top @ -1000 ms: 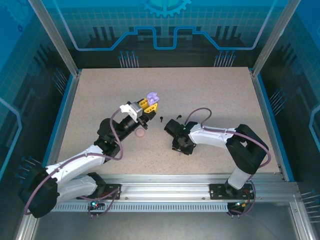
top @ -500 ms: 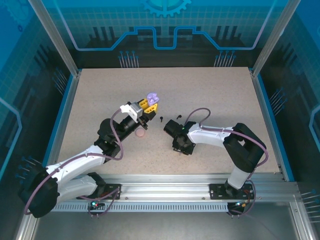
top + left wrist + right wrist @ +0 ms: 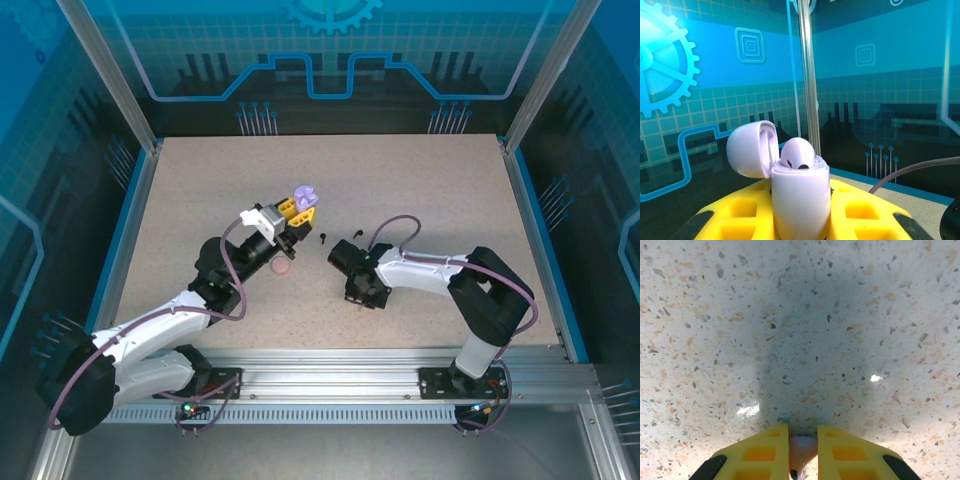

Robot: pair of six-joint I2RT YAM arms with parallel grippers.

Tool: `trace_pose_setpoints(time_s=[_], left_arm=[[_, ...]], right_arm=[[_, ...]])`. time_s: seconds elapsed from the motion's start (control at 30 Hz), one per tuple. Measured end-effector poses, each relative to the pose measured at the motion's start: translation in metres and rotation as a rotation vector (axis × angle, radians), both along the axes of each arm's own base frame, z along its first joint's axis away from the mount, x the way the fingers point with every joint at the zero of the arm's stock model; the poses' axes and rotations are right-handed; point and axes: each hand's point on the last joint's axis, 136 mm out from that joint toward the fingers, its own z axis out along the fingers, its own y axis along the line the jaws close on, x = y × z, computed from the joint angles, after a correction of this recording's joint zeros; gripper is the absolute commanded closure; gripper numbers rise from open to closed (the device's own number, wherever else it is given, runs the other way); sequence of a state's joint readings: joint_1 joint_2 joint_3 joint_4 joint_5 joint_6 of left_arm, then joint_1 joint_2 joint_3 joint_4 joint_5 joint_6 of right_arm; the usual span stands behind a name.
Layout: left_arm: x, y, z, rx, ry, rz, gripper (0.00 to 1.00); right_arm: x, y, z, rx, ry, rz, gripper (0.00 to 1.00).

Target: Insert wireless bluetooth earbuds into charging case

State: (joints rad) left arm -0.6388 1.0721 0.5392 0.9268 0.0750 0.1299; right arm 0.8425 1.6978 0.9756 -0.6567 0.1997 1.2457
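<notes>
Our right gripper (image 3: pixel 803 435) pinches, we think, a pale earbud (image 3: pixel 802 452) low over the table (image 3: pixel 840 315). The open lilac case (image 3: pixel 800 200), clamped upright in the left gripper (image 3: pixel 296 208), stands near, ahead-left.

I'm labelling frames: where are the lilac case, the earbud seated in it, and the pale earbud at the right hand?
lilac case (image 3: pixel 800 200): left wrist view, front of its body.
seated earbud (image 3: pixel 797 153): left wrist view, rounded top.
pale earbud (image 3: pixel 802 448): right wrist view, visible top.
</notes>
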Motion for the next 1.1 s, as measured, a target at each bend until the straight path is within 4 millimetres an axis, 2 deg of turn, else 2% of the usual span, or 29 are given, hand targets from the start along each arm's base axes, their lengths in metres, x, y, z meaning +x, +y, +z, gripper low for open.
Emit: trace_pose_setpoints(time_s=[0.1,0.2,0.4,0.6,0.87,0.97,1.1], left_arm=[[-0.001,0.000,0.001,-0.002,-0.002,0.000,1.00],[-0.002,0.001,0.004,-0.006,-0.008,0.000,1.00],[-0.005,0.003,0.008,-0.012,-0.017,-0.006,1.00],[-0.007,0.003,0.009,-0.022,-0.009,-0.016,1.00],[-0.010,0.000,0.007,-0.015,0.000,-0.038,1.00],[-0.011,-0.001,0.006,-0.009,0.003,-0.048,1.00],[-0.012,-0.003,0.006,-0.003,0.004,-0.061,1.00]], right_arm=[[0.002,0.001,0.004,0.018,-0.041,0.040,0.84],[0.007,0.004,0.018,0.054,-0.106,0.082,0.84],[0.022,0.009,0.073,0.135,-0.280,0.166,0.84],[0.040,0.018,0.152,0.209,-0.469,0.253,0.84],[0.059,0.018,0.277,0.306,-0.754,0.347,0.84],[0.062,0.019,0.317,0.330,-0.843,0.384,0.83],[0.062,0.022,0.360,0.363,-0.940,0.435,0.83]])
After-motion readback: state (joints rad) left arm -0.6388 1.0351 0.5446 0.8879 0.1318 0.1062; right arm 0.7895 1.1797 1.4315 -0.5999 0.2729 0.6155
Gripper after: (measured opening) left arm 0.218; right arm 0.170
